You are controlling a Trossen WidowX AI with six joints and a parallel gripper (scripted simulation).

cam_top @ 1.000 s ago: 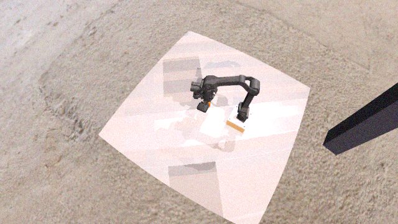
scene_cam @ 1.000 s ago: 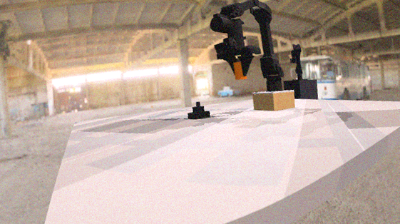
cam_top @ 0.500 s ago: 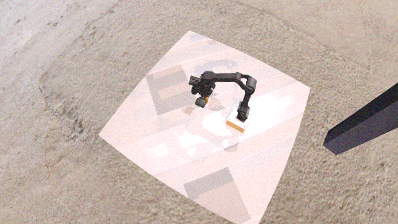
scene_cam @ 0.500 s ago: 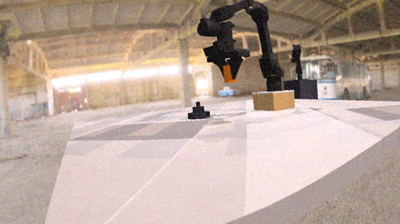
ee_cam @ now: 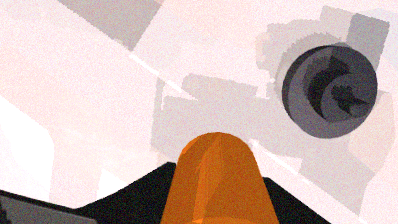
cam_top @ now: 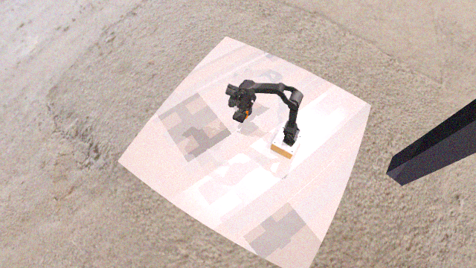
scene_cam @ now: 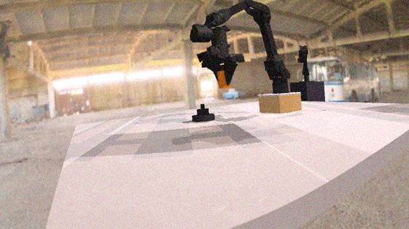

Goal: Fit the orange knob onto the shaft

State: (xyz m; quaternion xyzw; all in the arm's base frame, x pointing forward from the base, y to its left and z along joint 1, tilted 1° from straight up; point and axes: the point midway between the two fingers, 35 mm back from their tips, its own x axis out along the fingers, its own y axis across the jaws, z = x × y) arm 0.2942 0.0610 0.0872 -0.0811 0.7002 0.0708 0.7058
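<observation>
The orange knob (cam_top: 247,115) (scene_cam: 222,78) (ee_cam: 216,170) is held between the fingers of my gripper (cam_top: 242,115) (scene_cam: 224,82) (ee_cam: 220,181), which is shut on it. The knob is in the air, well above the table. The dark round pedestal (scene_cam: 203,119) (ee_cam: 325,132) stands on the table with its shaft (scene_cam: 202,106) pointing up. In the exterior view it is below and to the left of the knob; in the wrist view it is ahead of the knob and to the right. In the top view I cannot make the pedestal out. The shaft's flat side cannot be told, and the knob's hole is hidden.
The arm's base stands on a box (cam_top: 281,150) (scene_cam: 280,103) with tan sides. Grey shadow-like patches cover parts of the pale table (cam_top: 156,164) (scene_cam: 170,185). A dark beam (cam_top: 431,156) shows at the right in the top view.
</observation>
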